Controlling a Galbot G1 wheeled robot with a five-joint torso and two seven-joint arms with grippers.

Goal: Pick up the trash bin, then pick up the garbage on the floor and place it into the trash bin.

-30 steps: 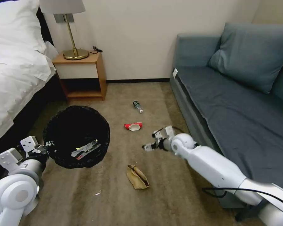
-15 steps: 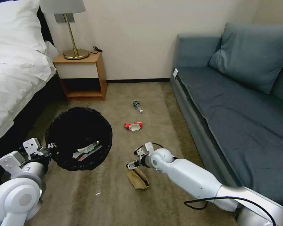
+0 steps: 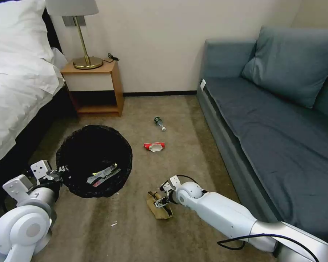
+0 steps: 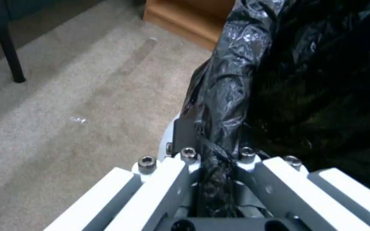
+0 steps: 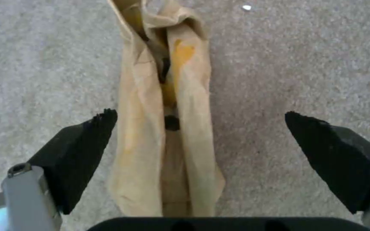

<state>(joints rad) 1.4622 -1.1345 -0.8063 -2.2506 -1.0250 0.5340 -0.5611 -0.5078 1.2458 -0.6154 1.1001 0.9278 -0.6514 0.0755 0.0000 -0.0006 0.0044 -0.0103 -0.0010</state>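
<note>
Our right gripper is spread wide, straddling the paper bag on the carpet; the bag's long axis runs crosswise to the closing line. Our left gripper clamps the bin rim.

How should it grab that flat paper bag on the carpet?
From above, closing across the narrow width of the crumpled tan paper bag, probably on its raised middle crease. It lies long and flat, and the open right gripper already straddles it that way.
</note>
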